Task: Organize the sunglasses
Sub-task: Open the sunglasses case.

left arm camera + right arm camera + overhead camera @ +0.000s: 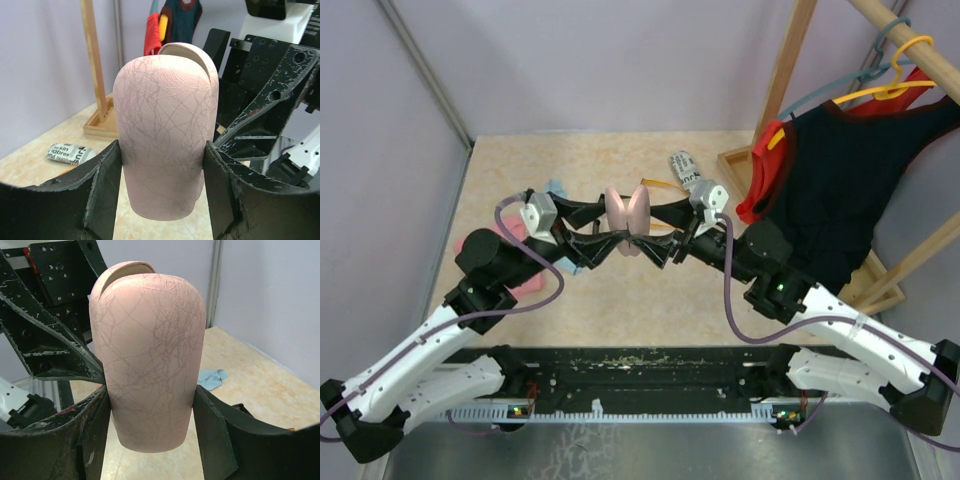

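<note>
**Pink case held between both tools; sunglasses still on the worktop**

Both arms met at mid-worktop with a pink case (628,212) held between them, clear of the surface. Seen from overhead, the case stood splayed in two lobes forming a V, one lobe towards each arm.

Left tool (162,192): part-open and clamped on the pink case. Its own camera showed a black finger (107,195) pressed against each flank of the near lobe. The crackle-textured outer face was towards the lens, and a pale inner rim showed at the top edge.

Right tool (150,427): in the same condition, set to a medium gap and gripping the opposite lobe. Both of its fingers (212,435) were touching the case sides.

The tips of the two tools sat close together at the sides of the case, one facing the other.

The sunglasses were in neither tool. A thin orange sliver (663,184) lay on the worktop (580,160) just beyond the right tool, touching or nearly touching a black-and-white printed case (684,164). This was probably the orange-framed pair, though too little showed to confirm its pose.

A blue cloth (556,188) lay on the worktop just beyond the left tool's wrist. A wooden clothes rack (790,70), carrying a black garment (830,190), stood to the outer side of the right tool.
</note>
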Available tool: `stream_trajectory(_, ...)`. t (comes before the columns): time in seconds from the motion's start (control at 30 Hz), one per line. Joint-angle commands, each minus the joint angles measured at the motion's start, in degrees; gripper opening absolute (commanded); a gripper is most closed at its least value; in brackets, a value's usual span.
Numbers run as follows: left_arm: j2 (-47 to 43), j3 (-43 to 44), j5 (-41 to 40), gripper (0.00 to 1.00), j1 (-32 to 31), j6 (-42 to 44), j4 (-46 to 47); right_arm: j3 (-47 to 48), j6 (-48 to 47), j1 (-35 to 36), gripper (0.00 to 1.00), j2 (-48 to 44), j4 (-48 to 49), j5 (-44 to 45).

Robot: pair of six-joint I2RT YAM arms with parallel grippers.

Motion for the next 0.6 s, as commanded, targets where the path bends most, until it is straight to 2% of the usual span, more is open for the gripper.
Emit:
stream_trajectory(0.0,0.9,1.9,-7.3,0.00,-0.2,3.2,-2.2,3.0,-0.1,0.2,0.36,0.1,1.0,-0.6)
stream_trajectory(0.17,1.7,2.2,-8.9,0.00,-0.1,3.4,-2.6,2.7,0.0,0.1,0.43,-0.4,0.6,-3.2)
stream_trajectory(0.37,1.8,2.1,-9.0,0.00,-0.2,3.3,-2.9,2.1,0.4,0.2,0.59,-1.4,-0.5,-4.2)
stream_trajectory(0.57,2.1,2.1,-9.5,0.00,-0.2,3.3,-3.0,1.8,0.4,0.2,0.67,-2.0,-1.7,-4.7)
